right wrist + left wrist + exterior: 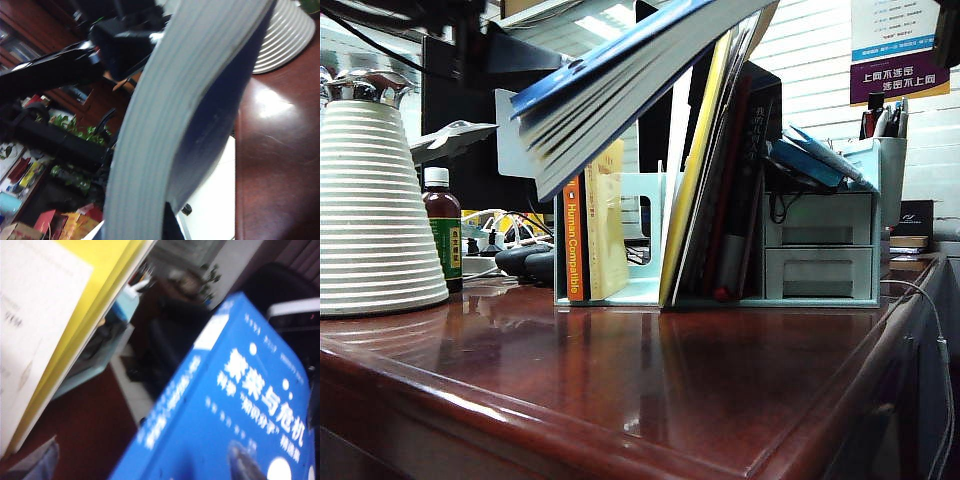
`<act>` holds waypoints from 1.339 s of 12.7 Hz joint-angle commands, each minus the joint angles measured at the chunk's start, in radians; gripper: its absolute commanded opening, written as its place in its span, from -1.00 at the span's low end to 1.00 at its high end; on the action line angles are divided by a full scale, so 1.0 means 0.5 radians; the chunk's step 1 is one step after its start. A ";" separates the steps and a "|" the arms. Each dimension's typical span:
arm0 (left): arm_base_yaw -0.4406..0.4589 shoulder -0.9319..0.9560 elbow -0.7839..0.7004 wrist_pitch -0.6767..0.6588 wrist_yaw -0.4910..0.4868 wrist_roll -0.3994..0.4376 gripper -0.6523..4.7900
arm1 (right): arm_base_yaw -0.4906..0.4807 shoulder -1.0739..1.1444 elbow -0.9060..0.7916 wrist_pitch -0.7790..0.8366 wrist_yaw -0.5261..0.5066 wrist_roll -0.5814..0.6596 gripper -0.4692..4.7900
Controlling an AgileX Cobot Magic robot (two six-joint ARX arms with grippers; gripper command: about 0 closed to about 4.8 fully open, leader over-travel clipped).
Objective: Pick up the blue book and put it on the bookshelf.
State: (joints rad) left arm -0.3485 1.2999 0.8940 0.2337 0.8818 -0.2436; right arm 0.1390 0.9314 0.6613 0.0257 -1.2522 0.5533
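The blue book [620, 70] hangs tilted in the air above the bookshelf [640, 290], its pages fanning down to the left. In the left wrist view its blue cover [235, 405] with white text lies close under my left gripper [142, 465]. That gripper is open wide: one grey finger [40, 462] stands off the book, the other [245, 462] lies over the cover. My right gripper [145, 225] is shut on the blue book, whose grey page block [180, 115] rises from between the jaws. Neither gripper shows clearly in the exterior view.
The bookshelf holds an orange-spined book [574, 240] and leaning yellow and dark books [705, 180]. A grey-white two-drawer organiser [820, 250] stands to its right. A white ribbed cone [375, 200] and a brown bottle [443, 235] stand left on the dark red table [620, 380].
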 commanded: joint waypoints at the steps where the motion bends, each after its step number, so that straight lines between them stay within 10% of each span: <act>1: 0.000 0.176 0.108 0.076 0.187 -0.125 1.00 | 0.046 -0.018 0.033 0.222 -0.130 -0.021 -0.84; 11: -0.001 0.445 0.404 0.015 0.858 -0.313 1.00 | 0.083 -0.016 0.033 0.227 -0.140 -0.055 -0.84; 17: -0.092 0.555 0.404 -0.003 0.940 -0.360 1.00 | 0.083 -0.016 0.033 0.227 -0.155 -0.063 -0.84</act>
State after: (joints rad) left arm -0.3840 1.5761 1.0916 0.2256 1.3201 -0.4240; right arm 0.1799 0.9314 0.6628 0.0746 -1.3037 0.5343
